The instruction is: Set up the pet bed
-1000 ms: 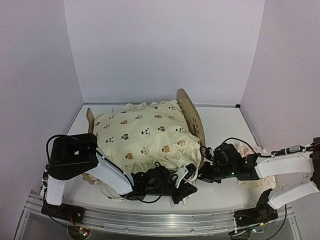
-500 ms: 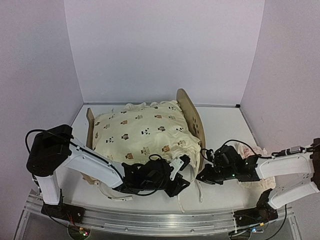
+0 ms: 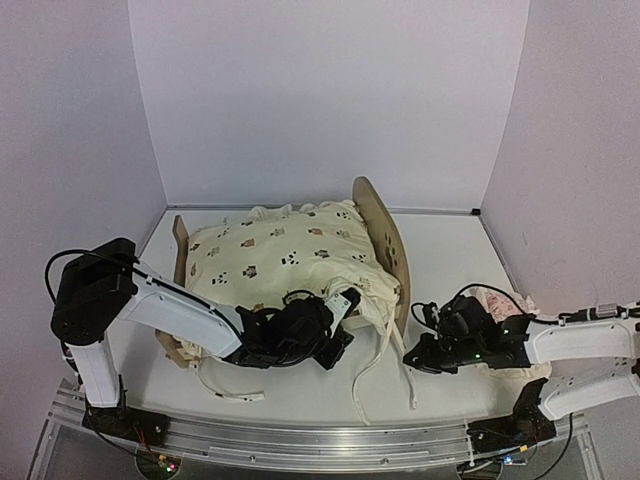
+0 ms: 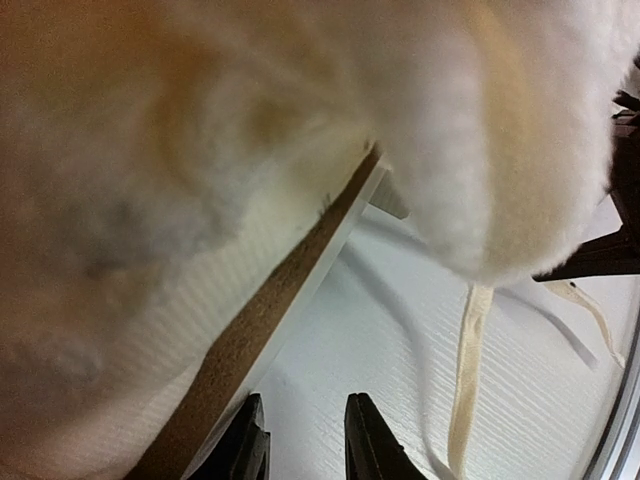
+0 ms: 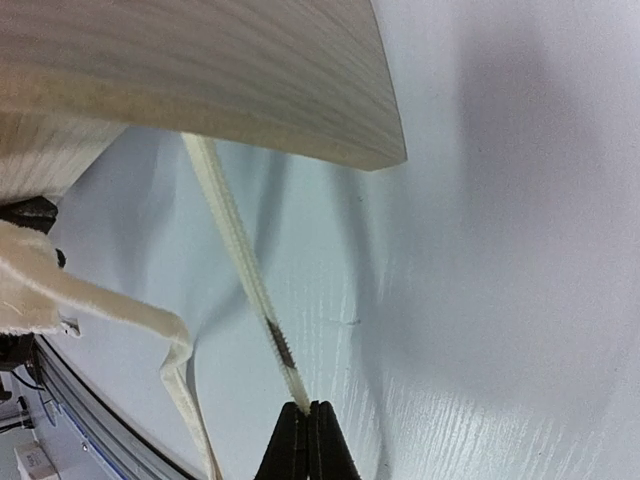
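The pet bed stands mid-table, its rounded headboard (image 3: 385, 240) to the right and its footboard (image 3: 181, 245) to the left. A cream animal-print cushion (image 3: 285, 260) lies on it and overhangs the near side. My left gripper (image 3: 340, 325) sits at that near side under the cushion's edge. In the left wrist view the left gripper (image 4: 303, 400) is open, nothing between its jaws, beside the bed's side rail (image 4: 270, 310). My right gripper (image 3: 413, 357) is shut on a cushion tie (image 5: 240, 260) that runs from under the headboard (image 5: 200, 70); its tips (image 5: 308, 405) pinch the tie partway along.
A pink ruffled pillow (image 3: 497, 300) lies behind the right arm. Loose cream ties (image 3: 365, 375) trail over the table in front of the bed; another tie (image 4: 468, 370) hangs from the cushion near the left gripper. Walls enclose the table on three sides.
The left gripper has let go of a cushion tie and moved in toward the bed's near side. The right gripper has drawn back to the right with the tie. Ties now trail on the table.
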